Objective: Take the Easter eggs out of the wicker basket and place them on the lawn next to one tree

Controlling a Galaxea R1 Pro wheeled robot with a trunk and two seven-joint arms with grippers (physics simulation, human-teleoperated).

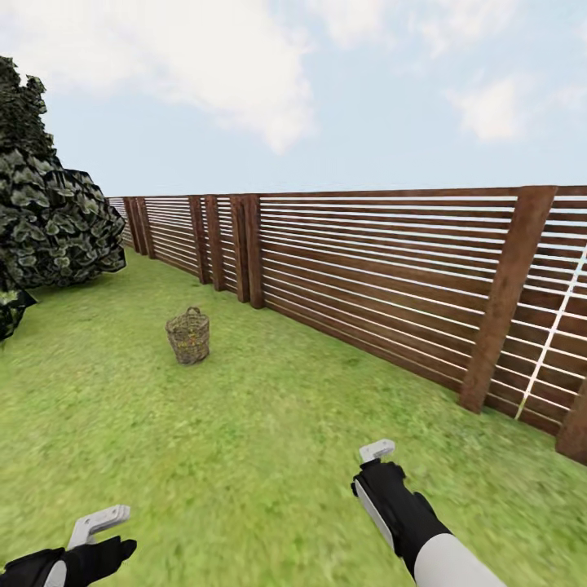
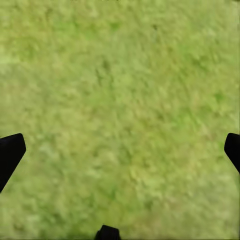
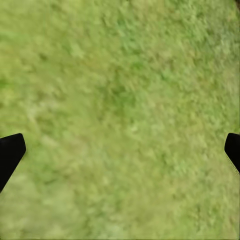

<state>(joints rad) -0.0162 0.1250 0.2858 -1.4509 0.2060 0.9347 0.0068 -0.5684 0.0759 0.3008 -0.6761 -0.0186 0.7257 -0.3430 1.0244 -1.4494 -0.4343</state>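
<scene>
The wicker basket point(image 1: 188, 336) stands upright on the lawn point(image 1: 269, 440), a few steps ahead and a little left of centre, with its loop handle up. The Easter eggs are hidden behind its weave. The tree is partly in view. My left gripper point(image 1: 98, 522) hangs low at the bottom left. My right gripper point(image 1: 377, 450) is at the lower right. Both are far short of the basket. In the wrist views the left gripper point(image 2: 120, 150) and the right gripper point(image 3: 120, 150) are open over bare grass, their dark fingertips point(image 2: 10, 150) point(image 3: 10, 150) wide apart with nothing between them.
A brown slatted wooden fence point(image 1: 367, 269) runs from the far left back to the near right, with thick posts point(image 1: 505, 293). Dark leafy shrubs point(image 1: 49, 212) stand at the left edge. Open grass lies between me and the basket.
</scene>
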